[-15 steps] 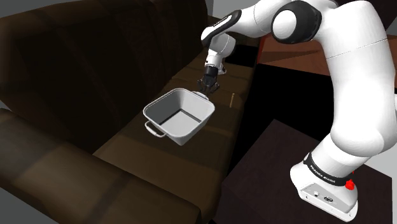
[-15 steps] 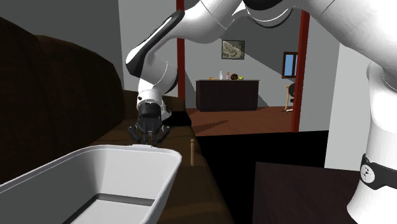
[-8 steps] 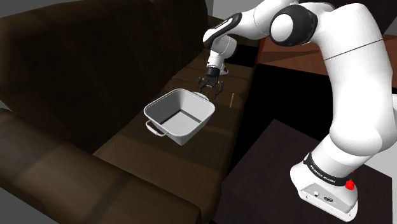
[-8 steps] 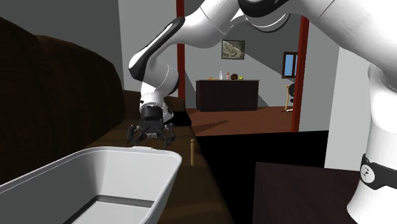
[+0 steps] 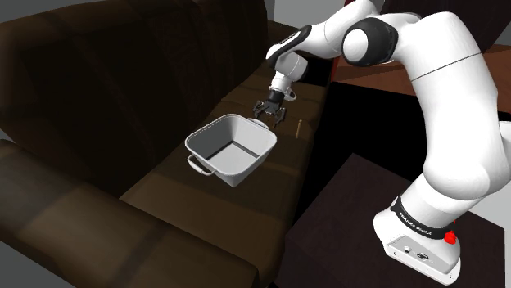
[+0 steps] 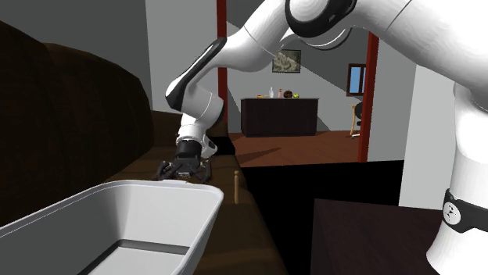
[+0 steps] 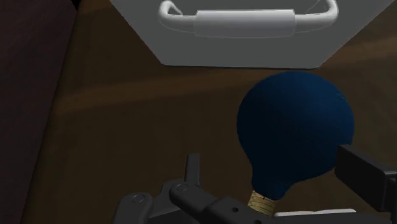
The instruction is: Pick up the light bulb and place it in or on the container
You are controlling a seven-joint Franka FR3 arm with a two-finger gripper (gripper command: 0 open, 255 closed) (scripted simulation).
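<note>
Writing first: the only lettering I can spot is white print on the black band (image 5: 419,222) round the arm's foot, and it's too small to read.

The bulb (image 7: 296,130) is dark blue. It's lying on the sofa (image 5: 98,106) seat just past the container's (image 5: 232,147) far handle (image 7: 247,18), apart from it with a strip of bare seat between. Its round end faces the container and its tan screw base (image 7: 262,202) points away from the container, toward the hand. The gripper (image 5: 270,110) hangs low over that spot with its fingers (image 7: 366,175) spread wide either side of the bulb. One finger sits right at the bulb's edge and I can't tell if it touches. The other is well clear, so it's not gripping.

Room to move: the container is white, deep and open-topped, with a handle at each short end. On one side of it the sofa's back rises straight up. On the other side the seat runs out to its front edge. A small wooden peg (image 5: 298,127) stands upright by that edge, beyond the container's far end, near the gripper but apart from it. Past the edge sits the dark stand (image 5: 344,204) under the arm.

The surface is plain dark brown cushions. Beyond the container in the second exterior view there are grey walls, a red post (image 6: 374,94), a framed picture (image 6: 286,61), a dark cabinet (image 6: 280,116) with small stuff on top, and a reddish floor (image 6: 313,144).
</note>
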